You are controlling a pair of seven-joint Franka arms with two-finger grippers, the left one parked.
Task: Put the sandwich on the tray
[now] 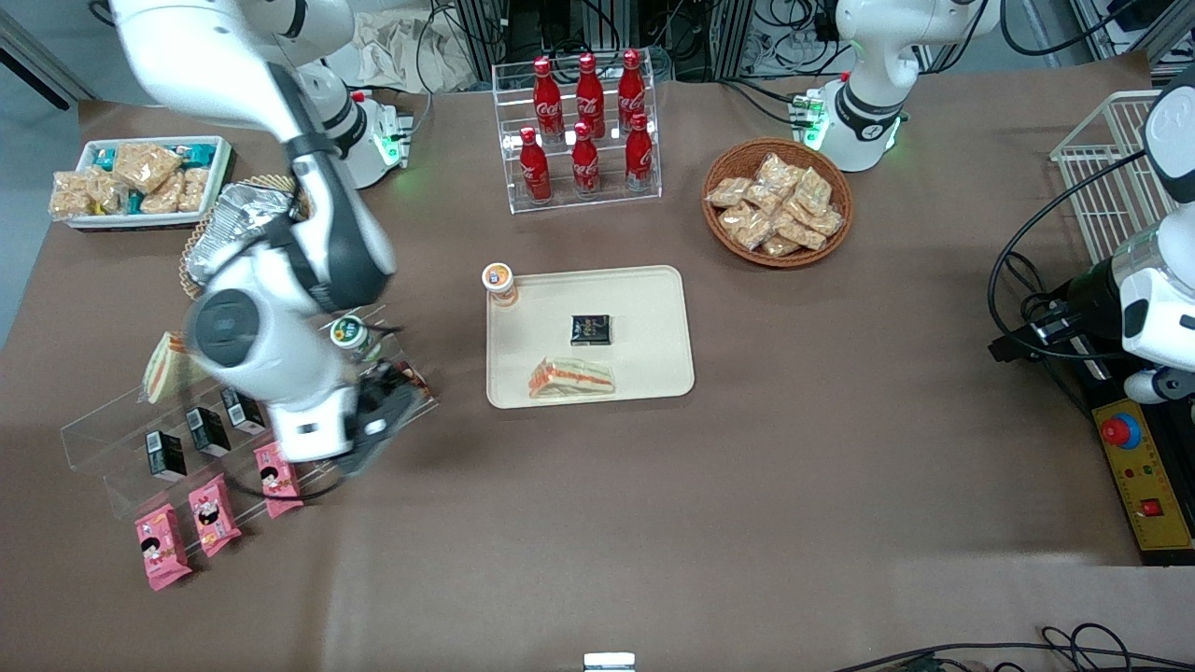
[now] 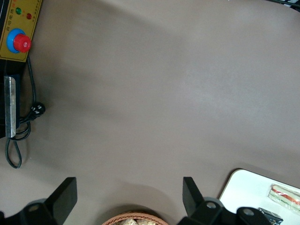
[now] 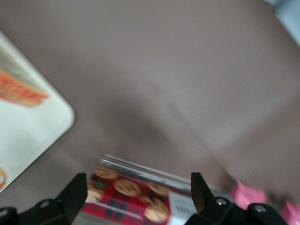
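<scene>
- This is a robotics lab dressed up as a snack shop: white arm bases bolted along the brown-covered table (image 1: pixel 747 485), cables trailing off its edge.
- An emergency-stop box (image 1: pixel 1144 467) with a red button sits toward the parked arm's end.
- Shop props all around: an acrylic rack of cola bottles (image 1: pixel 586 121), a wicker basket of wrapped snacks (image 1: pixel 777 203), clear display steps (image 1: pixel 112 448).

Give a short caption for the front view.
Wrapped wedge sandwich lies on cream-beige plastic tray; open right gripper hovers above clear acrylic snack shelf.

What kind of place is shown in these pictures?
Probably a robotics lab staged as a snack counter: cola bottles in a clear rack, a sandwich on a tray, and the open, empty gripper over the snack shelves.
</scene>
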